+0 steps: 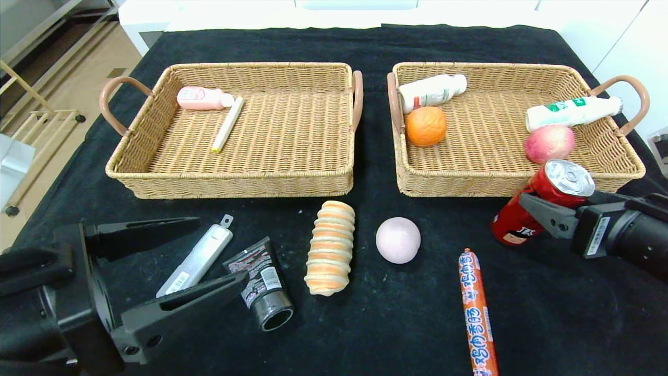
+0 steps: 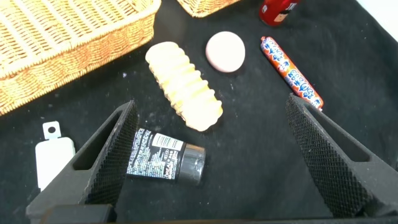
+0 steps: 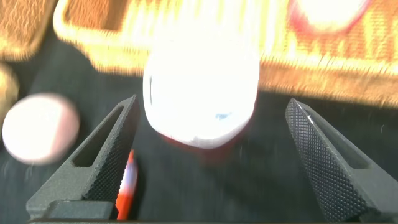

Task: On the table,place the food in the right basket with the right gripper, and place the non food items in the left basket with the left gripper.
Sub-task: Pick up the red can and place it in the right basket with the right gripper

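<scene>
My right gripper (image 1: 540,204) is open at the red can (image 1: 543,201), which stands upright just in front of the right basket (image 1: 522,180). In the right wrist view the can (image 3: 202,87) sits between the wide-open fingers (image 3: 106,155) of my right gripper (image 3: 210,104). My left gripper (image 1: 219,250) is open and empty above a grey utility knife (image 1: 201,256) and a black tube (image 1: 263,284). In the left wrist view my left gripper (image 2: 210,107) has the tube (image 2: 161,157) below it, beside one finger. A ridged bread roll (image 1: 330,246), a pale pink ball (image 1: 397,239) and a sausage (image 1: 476,308) lie on the black cloth.
The left basket (image 1: 235,180) holds a pink bottle (image 1: 201,97) and a white stick (image 1: 228,124). The right basket holds two white bottles (image 1: 433,91) (image 1: 571,112), an orange (image 1: 426,126) and an apple (image 1: 549,143). The table's front edge is near both arms.
</scene>
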Robot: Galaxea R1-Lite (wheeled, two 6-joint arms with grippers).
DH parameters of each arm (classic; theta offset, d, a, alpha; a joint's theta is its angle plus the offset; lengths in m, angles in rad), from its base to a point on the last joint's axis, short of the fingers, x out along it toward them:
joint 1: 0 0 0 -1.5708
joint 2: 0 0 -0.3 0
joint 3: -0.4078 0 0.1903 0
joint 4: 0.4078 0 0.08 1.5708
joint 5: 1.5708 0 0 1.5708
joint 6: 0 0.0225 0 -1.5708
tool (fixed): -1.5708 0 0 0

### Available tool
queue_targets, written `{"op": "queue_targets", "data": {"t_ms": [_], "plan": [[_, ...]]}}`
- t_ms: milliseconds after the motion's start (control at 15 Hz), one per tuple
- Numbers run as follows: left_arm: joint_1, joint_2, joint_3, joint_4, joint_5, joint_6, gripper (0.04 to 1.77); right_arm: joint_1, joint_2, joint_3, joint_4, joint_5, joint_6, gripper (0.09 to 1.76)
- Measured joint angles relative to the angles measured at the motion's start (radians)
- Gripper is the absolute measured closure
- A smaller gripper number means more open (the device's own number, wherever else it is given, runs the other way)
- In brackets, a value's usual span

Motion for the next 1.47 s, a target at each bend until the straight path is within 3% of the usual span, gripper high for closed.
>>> {"op": "queue_targets", "data": {"t_ms": [933, 1467], "plan": [[0.0, -0.016, 0.003, -0.01, 0.0, 0.02, 0.09, 0.017, 0.096, -0.015, -0.103, -0.044, 0.001, 0.14], [-0.001, -0.016, 0.006, -0.014, 0.001, 0.021, 0.09, 0.013, 0.109, -0.029, -0.097, -0.051, 0.001, 0.14]]}}
